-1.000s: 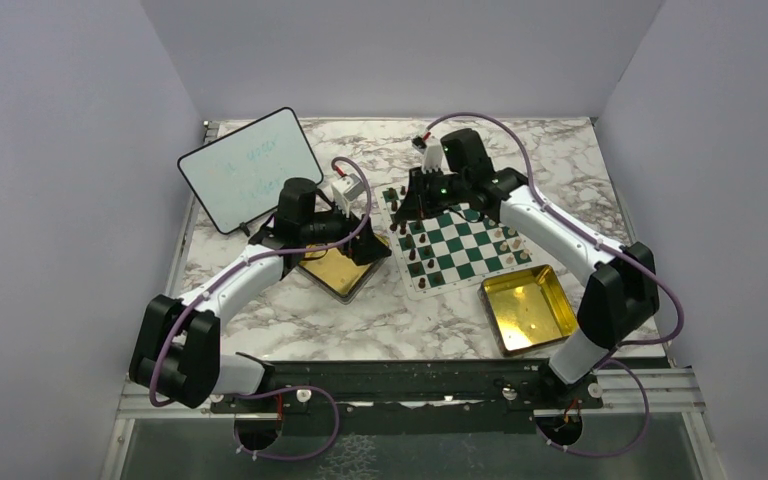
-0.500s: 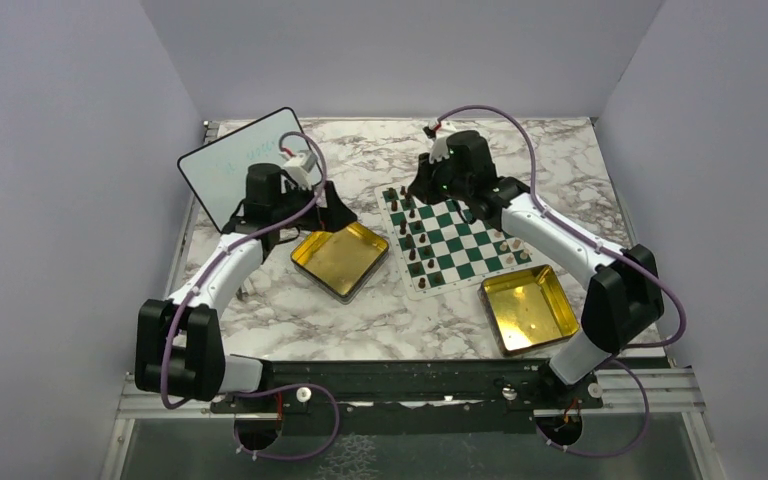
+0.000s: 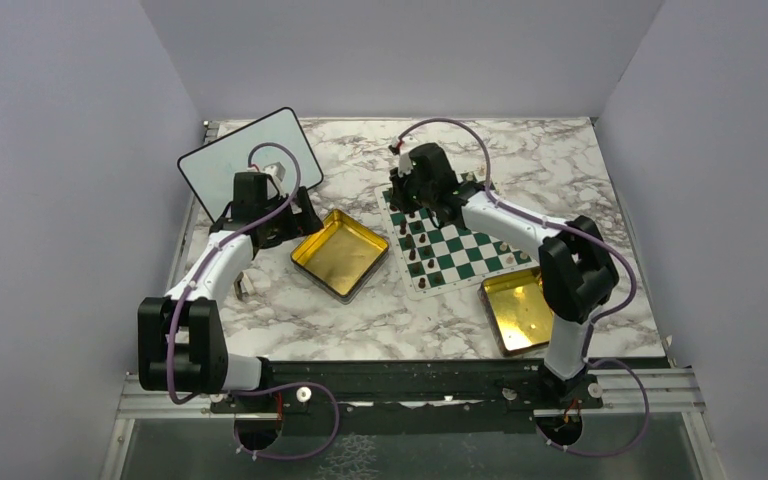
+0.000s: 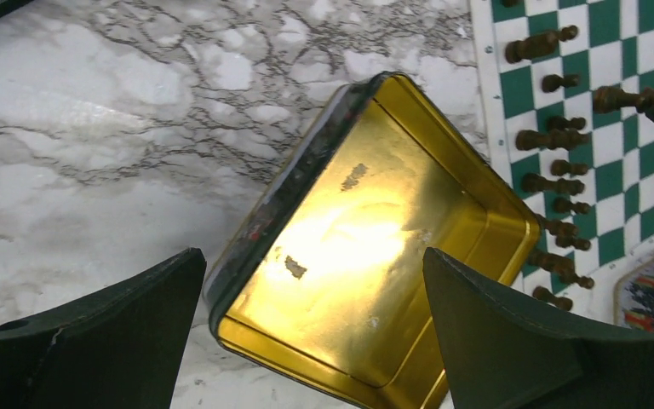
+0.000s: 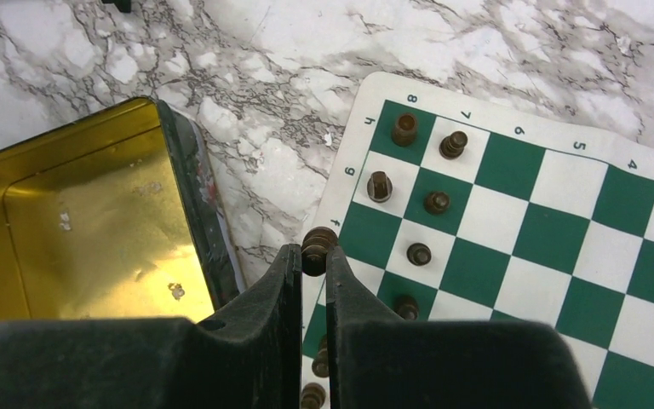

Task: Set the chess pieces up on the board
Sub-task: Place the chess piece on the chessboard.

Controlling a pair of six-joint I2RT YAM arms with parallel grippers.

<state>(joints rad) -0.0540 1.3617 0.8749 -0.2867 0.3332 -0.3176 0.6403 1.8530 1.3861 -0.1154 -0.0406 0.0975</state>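
L fingers (image 4: 94, 341) back off tin (image 4: 289, 183), apart; R fingers (image 5: 283, 294) round brown piece (image 5: 318, 248) by "f" (image 5: 337, 224)

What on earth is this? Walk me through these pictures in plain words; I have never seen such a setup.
These are two robot arms bolted at the near edge of a marble table. One picture looks down from above and behind them. The other two come from a small camera on each wrist, so the dark shapes at the bottom of those are the arm's own fingers. On the table lie a green-and-white chess board carrying small chess pieces, a left tin and a right tin, both gold, and a whiteboard. The left hand is open and holds nothing, near the left tin. The right hand is closed on a dark piece at the board's border.
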